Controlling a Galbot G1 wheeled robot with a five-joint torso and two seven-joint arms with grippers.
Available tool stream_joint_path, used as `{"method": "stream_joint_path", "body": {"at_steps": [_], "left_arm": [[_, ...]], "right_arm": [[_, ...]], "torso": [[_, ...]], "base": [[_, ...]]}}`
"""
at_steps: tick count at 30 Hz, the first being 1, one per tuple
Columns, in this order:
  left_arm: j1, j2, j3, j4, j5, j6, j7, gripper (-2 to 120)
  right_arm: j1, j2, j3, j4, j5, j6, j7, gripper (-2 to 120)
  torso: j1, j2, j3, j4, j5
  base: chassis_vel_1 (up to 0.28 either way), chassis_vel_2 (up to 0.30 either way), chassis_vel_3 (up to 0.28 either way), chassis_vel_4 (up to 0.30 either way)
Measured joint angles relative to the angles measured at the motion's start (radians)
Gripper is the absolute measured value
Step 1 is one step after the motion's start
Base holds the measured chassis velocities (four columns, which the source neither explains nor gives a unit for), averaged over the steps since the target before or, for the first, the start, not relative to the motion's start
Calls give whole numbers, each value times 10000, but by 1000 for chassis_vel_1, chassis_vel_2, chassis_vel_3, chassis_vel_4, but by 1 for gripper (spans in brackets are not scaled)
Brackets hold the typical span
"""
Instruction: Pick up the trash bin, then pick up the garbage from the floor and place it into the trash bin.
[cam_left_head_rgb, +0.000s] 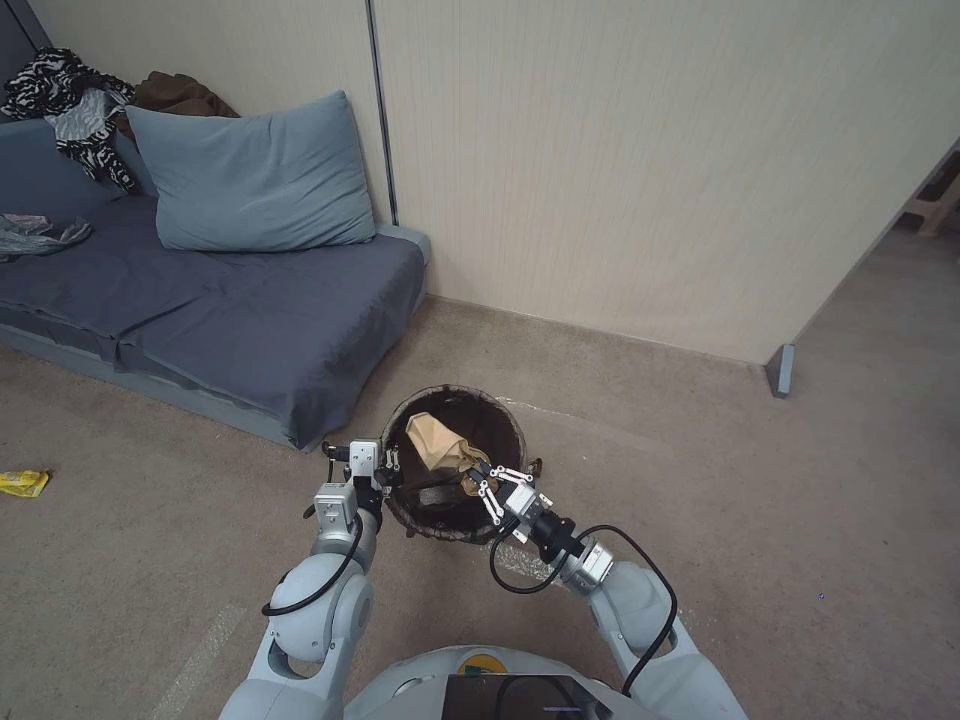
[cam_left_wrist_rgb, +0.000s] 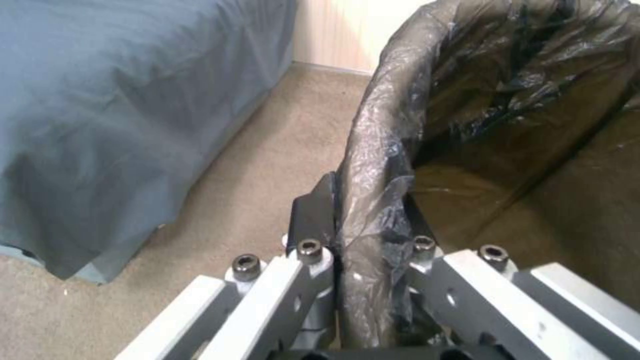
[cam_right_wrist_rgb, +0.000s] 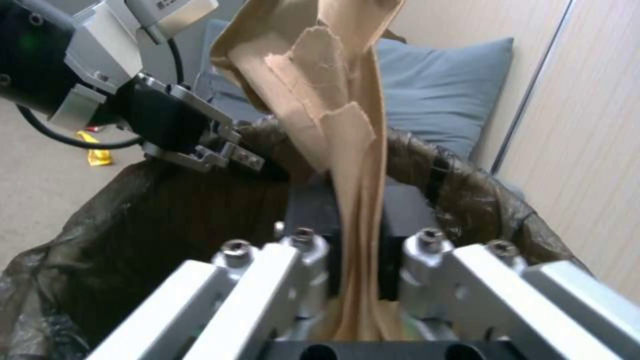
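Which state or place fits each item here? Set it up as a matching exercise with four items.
1. left pincer
2. right pincer
3. yellow snack wrapper
4. grey-blue pillow

a. on the sofa against the wall
b. clamped on the tan paper bag over the bin's opening
c. lying on the carpet
d. clamped on the trash bin rim and liner

Pairs: 1-d, 2-b, 3-c, 4-a
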Motion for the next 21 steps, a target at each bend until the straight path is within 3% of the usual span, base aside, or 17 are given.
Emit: {"method": "stream_joint_path", "body": {"at_steps": [12,14,19,21], "left_arm": [[-21,-18,39,45,14,1,1,6],[-21,-19,39,48,15,1,0,6],[-17,-15,43,49,19,3,0,6],[-15,-13,43,48,20,3,0,6]], "right_arm": [[-40,-3,29,-2,110,-23,50,57],[-48,-6,29,-1,124,-24,50,59],[-58,-32,29,7,139,-29,46,82],[-58,-34,31,8,140,-29,45,84]], "torso": [[0,0,0,0,0],[0,0,0,-1,0],[0,0,0,-1,0],[0,0,0,0,1]], "base": [[0,0,0,0],[0,0,0,0],[0,0,0,0],[0,0,0,0]]}}
